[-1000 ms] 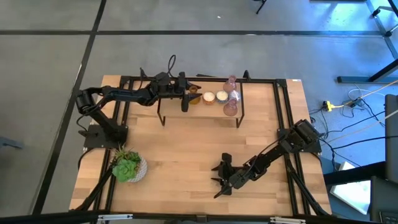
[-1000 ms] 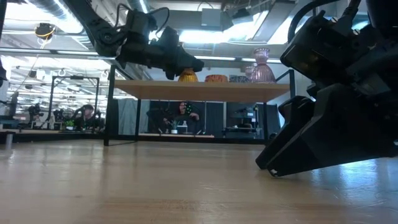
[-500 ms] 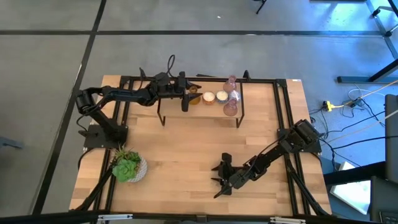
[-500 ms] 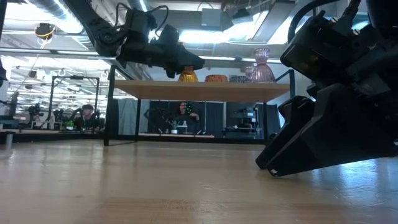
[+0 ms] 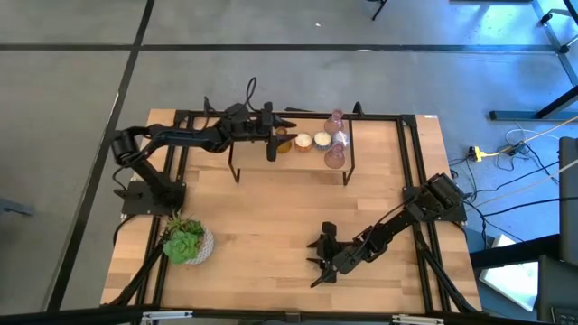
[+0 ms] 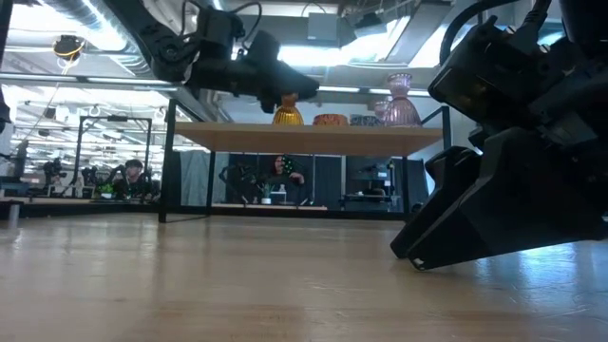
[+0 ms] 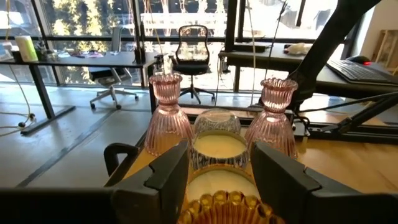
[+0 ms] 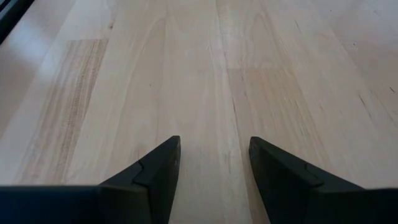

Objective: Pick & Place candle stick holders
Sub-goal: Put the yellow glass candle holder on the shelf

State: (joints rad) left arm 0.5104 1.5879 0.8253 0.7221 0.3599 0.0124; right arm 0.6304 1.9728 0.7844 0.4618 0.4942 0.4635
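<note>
Six candle holders stand in a row on a raised shelf (image 6: 313, 139) at the far side of the table (image 5: 271, 226). From left to right they are an amber holder (image 7: 229, 208), an orange holder and a blue holder (image 7: 217, 182), both with cream candles, and at the right end two pink ribbed holders (image 7: 165, 118) one behind the other, with a clear glass holder between them.

The left gripper (image 5: 271, 144) is at the left end of this row, pointing along it. Its jaws are part open, and the low view shows the fingers just above the amber holder, which sits on the shelf. I judge that nothing is held now and that this holder is already set in place, with the gripper leaving it.

To do it well, the fingers (image 7: 168, 177) should go straight up so one passes each side of the amber holder. The orange holder is just beside it, so the fingertips should stay clear of it or they could push the whole row to the right. The jaws should close on the widest part, since the scalloped rim may slip. The gripper should clear the shelf edge before the arm swings toward the near side.

The right gripper (image 5: 318, 262) waits low over bare wood on the near right of the table, jaws apart and empty. The potted plant (image 5: 185, 242) stands near left, well apart from the work.
</note>
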